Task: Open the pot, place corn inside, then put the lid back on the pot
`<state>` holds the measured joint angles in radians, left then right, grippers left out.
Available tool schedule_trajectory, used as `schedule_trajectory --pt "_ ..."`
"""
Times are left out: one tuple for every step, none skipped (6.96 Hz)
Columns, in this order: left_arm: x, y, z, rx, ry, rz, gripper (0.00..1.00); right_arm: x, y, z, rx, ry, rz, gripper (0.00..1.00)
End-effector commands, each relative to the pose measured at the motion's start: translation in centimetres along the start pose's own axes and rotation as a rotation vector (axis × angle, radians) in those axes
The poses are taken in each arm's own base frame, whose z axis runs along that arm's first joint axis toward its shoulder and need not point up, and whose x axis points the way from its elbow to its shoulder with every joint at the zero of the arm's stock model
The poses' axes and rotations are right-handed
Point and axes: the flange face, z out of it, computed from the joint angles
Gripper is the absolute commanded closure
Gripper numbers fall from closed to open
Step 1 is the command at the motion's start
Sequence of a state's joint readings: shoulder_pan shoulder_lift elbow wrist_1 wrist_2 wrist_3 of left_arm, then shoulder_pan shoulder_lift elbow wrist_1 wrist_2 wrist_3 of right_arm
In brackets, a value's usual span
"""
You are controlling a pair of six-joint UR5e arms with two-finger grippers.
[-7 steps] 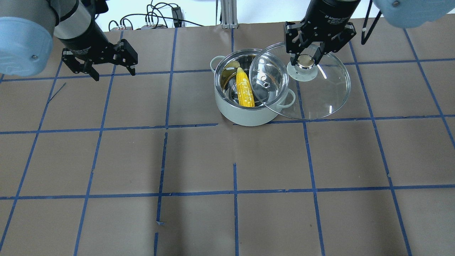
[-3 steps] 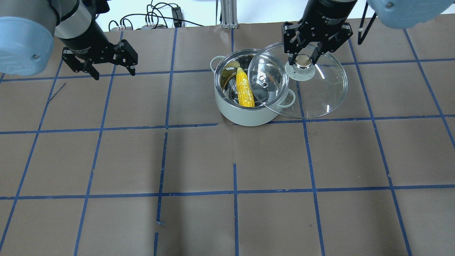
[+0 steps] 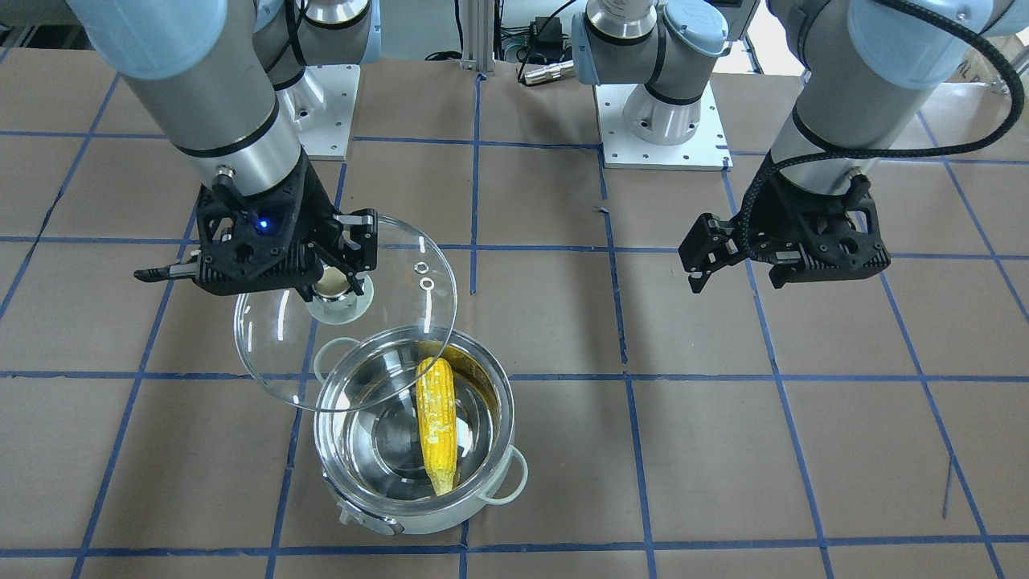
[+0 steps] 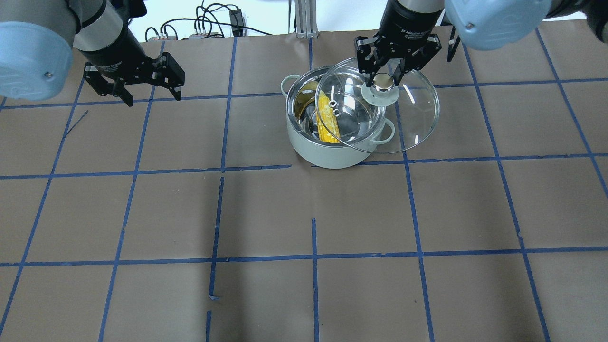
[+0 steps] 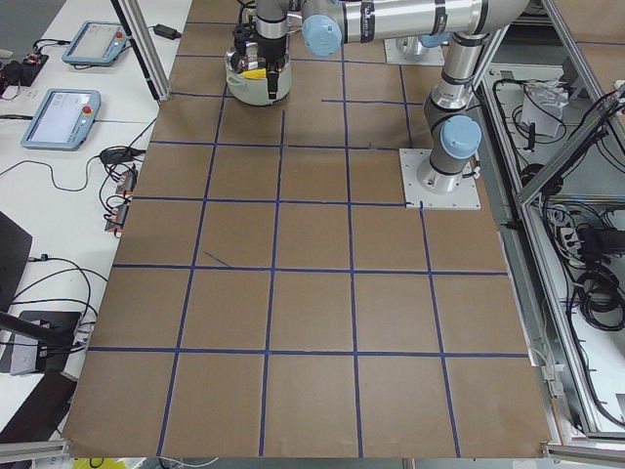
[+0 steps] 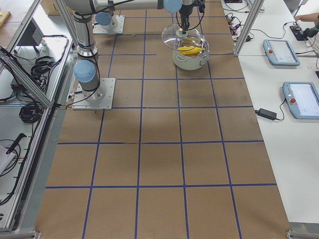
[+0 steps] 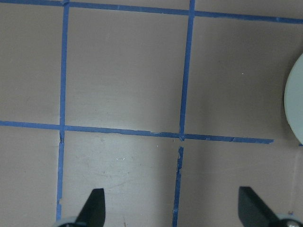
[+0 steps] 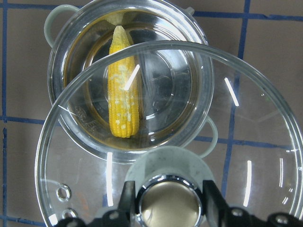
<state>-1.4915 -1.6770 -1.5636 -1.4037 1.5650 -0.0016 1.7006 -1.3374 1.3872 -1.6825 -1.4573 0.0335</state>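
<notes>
the lid has swung left since a second ago and now overhangs the right half of the pot, where the corn lies. right gripper pinches its knob; left gripper gapes empty, well left. relidding, likely: centre it, then lower.

Silver arm tubes, pale-blue joint caps, black left hand, braided cable

Nothing legible — the white print on the right tool is too blurred to read.
</notes>
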Motion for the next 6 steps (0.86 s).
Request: schedule_trajectory --pt "0.0 0.0 0.1 -0.002 0.002 0.0 0.0 -0.6 -1.8 2.9 0.009 0.008 -0.015 0.66" --pt "0.0 0.0 0.2 -0.004 0.002 0.0 0.0 -0.5 -2.1 3.9 -0.011 0.012 -0.015 0.66" --pt "0.0 -0.1 0.2 -0.004 0.0 0.0 0.0 -0.4 -2.5 4.8 -0.026 0.012 -0.013 0.66" --pt "0.0 -0.1 0.2 -0.004 0.0 0.0 0.0 -0.5 -2.7 5.7 -0.043 0.014 -0.014 0.66" --pt "0.0 0.1 0.0 0.001 0.002 0.0 0.0 -1.1 -2.7 6.4 -0.053 0.015 -0.022 0.66" --pt "0.0 0.1 -0.2 0.004 0.002 0.0 0.0 -1.8 -2.9 6.7 -0.046 0.011 -0.034 0.66"
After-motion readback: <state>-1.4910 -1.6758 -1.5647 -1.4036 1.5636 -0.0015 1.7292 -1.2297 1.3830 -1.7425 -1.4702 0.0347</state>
